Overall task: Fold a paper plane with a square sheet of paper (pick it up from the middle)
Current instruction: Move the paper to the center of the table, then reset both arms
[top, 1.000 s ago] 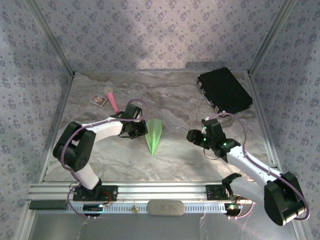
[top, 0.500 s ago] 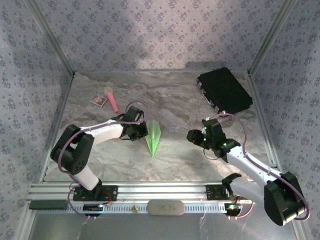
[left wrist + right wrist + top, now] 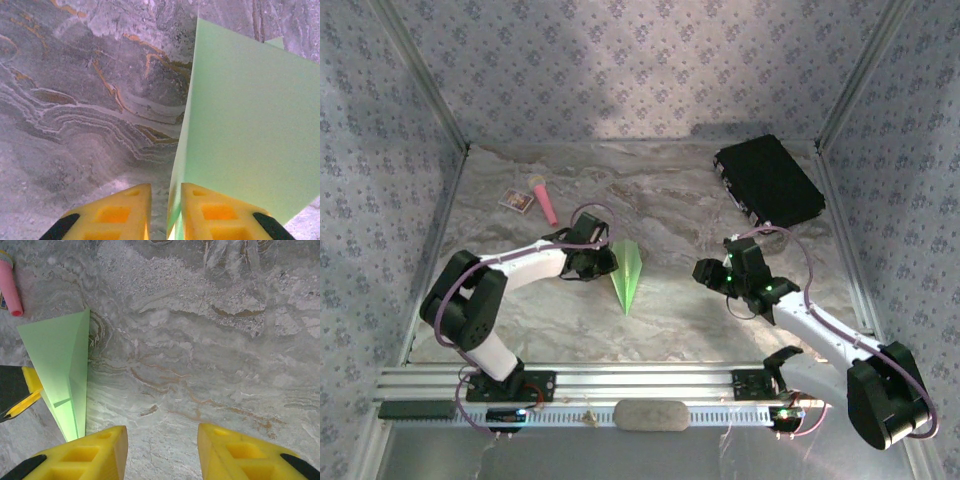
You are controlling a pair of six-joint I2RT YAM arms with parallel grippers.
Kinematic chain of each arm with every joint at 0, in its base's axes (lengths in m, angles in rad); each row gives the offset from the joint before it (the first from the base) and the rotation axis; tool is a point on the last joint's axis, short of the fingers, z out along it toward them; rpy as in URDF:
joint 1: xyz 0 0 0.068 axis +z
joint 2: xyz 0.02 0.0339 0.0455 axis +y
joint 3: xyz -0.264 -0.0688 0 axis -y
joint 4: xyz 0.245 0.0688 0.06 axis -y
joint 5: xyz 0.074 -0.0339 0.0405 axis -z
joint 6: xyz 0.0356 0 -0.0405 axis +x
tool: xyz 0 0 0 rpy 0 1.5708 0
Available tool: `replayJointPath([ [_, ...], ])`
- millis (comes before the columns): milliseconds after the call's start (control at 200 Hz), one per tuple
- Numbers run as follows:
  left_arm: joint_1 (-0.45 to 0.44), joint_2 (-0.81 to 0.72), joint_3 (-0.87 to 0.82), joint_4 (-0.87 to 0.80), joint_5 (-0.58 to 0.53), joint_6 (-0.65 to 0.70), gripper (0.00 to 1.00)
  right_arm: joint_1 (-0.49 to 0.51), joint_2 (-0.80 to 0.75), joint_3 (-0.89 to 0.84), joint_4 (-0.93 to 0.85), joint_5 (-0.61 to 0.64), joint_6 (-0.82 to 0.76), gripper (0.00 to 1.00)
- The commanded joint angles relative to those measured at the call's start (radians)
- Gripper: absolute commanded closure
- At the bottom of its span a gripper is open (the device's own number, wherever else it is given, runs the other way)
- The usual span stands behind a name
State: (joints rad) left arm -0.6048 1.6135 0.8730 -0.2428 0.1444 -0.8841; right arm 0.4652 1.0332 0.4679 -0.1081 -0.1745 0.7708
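left pincer [image 3: 165,189], wrist view: the yellow jaws stand a narrow slit apart. the raised edge of the paper plane [image 3: 240,125] sits in that slit, against the right-hand jaw. bare desk [image 3: 75,100] shows between the paper and the other jaw, so i read nothing as clamped. in the top view the left pincer [image 3: 603,262] touches the paper plane [image 3: 628,272] on its 9 o'clock side.

right pincer [image 3: 161,434], wrist view: jaws wide apart, nothing between them, over bare desk. in the top view the right pincer [image 3: 707,272] sits well apart from the plane, at its 3 o'clock.

hazards, as i judge them:
- if i draw the left pincer back while the paper leans on that jaw, the thin sheet may cling and slide or swing with it.
- the same pull could lift the wing and ease the creases open.
- if i close again off-centre, i could crush the fold rather than seat it.
- a low approach by the right pincer could shove the whole plane across the smooth desk.

orientation, top view: the plane lies slightly to the 9 o'clock side of the desk's middle, between the two pincers. its long axis runs from 12 to 6 o'clock with a slight lean. the broad tail is at 12 and the sharp nose at 6, toward the arm bases. one wing stands up off the surface on the left pincer's side.

further out: a pink stick [image 3: 545,202] and a white card [image 3: 517,201] at 10 o'clock, and a black box [image 3: 768,180] at 1 o'clock, all well apart from the plane.
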Motion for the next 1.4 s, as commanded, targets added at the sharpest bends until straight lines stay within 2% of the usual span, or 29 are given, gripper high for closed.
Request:
replayJointPath([
  [0,-0.012,-0.070,-0.016,-0.029,-0.030,0.010,0.72,-0.009,-0.018,0.018,-0.044,0.031,-0.028,0.57],
  [70,-0.021,-0.110,-0.028,-0.036,-0.067,0.027,0.66,-0.016,-0.043,0.047,-0.098,0.067,-0.067,0.56],
  [190,-0.031,-0.209,-0.066,-0.033,-0.159,0.069,0.59,-0.017,-0.094,0.137,-0.226,0.203,-0.183,0.51],
  [255,-0.029,-0.268,-0.084,-0.039,-0.227,0.101,0.47,-0.017,-0.121,0.181,-0.283,0.336,-0.208,0.45],
  [365,-0.029,-0.367,-0.089,-0.083,-0.377,0.180,0.39,-0.018,-0.163,0.210,-0.307,0.602,-0.287,0.35],
  [380,-0.028,-0.377,-0.090,-0.090,-0.409,0.192,0.37,-0.017,-0.170,0.205,-0.291,0.632,-0.309,0.33],
  [435,-0.021,-0.423,-0.095,-0.107,-0.505,0.232,0.26,-0.022,-0.186,0.165,-0.212,0.723,-0.416,0.10],
  [475,-0.010,-0.451,-0.105,-0.108,-0.571,0.266,0.19,-0.031,-0.190,0.118,-0.121,0.763,-0.513,0.05],
  [510,-0.001,-0.472,-0.114,-0.108,-0.640,0.284,0.05,-0.046,-0.188,0.078,-0.046,0.777,-0.584,0.04],
  [535,0.009,-0.484,-0.119,-0.103,-0.676,0.302,0.01,-0.060,-0.185,0.056,-0.008,0.773,-0.627,0.03],
  [580,0.036,-0.496,-0.127,-0.096,-0.729,0.334,0.00,-0.094,-0.176,0.025,0.051,0.757,-0.687,0.01],
  [690,0.098,-0.492,-0.129,-0.079,-0.911,0.434,0.00,-0.259,-0.117,-0.084,0.271,0.756,-0.733,0.01],
  [780,0.173,-0.459,-0.150,-0.017,-1.036,0.561,0.00,-0.365,-0.099,-0.101,0.338,0.604,-0.748,0.01],
  [845,0.262,-0.451,-0.175,0.018,-1.016,0.564,0.00,-0.427,-0.088,-0.128,0.452,0.490,-0.726,0.01],
  [909,0.347,-0.456,-0.237,0.131,-0.918,0.586,0.00,-0.467,-0.036,-0.176,0.626,0.408,-0.728,0.01],
  [994,0.410,-0.437,-0.326,0.330,-0.847,0.656,0.00,-0.472,0.040,-0.152,0.649,0.349,-0.769,0.02],
  [1129,0.465,-0.359,-0.393,0.566,-0.744,0.715,0.00,-0.455,0.180,-0.119,0.724,0.267,-0.829,0.02],
  [1244,0.477,-0.268,-0.444,0.797,-0.652,0.774,0.00,-0.439,0.288,-0.102,0.806,0.226,-0.866,0.02],
  [1399,0.503,-0.203,-0.481,1.010,-0.561,0.866,0.00,-0.433,0.388,-0.094,0.859,0.190,-0.889,0.03],
])
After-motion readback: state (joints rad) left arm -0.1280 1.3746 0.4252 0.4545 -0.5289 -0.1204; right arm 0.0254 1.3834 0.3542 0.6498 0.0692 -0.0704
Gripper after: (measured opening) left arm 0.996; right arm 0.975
